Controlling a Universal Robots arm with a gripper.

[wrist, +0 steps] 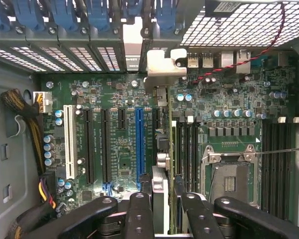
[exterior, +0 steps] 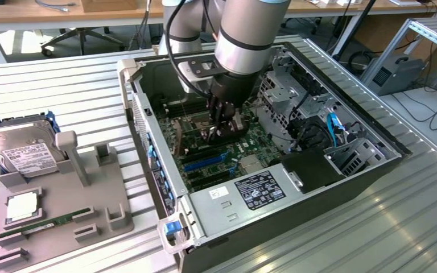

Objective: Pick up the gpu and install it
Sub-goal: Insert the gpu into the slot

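Exterior view: parked on a ribbed metal surface (exterior: 400,227), an open steel case (exterior: 295,227), boxy and dark. Down inside it, low over the green motherboard (exterior: 260,151), the hand (exterior: 222,132).

Wrist view: clenched on the gpu (wrist: 161,174), carried edge-on between black fingers (wrist: 139,214). Shiny silver bracket (wrist: 164,62) up by the perforated rear wall, just beside the long blue slot (wrist: 139,144). Best kept level and square to the slot. Press evenly, no tilt, no forcing.

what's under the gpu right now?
The motherboard, with the blue slot just beside the gpu. The strip directly beneath is covered by the card and the gripper holding it.
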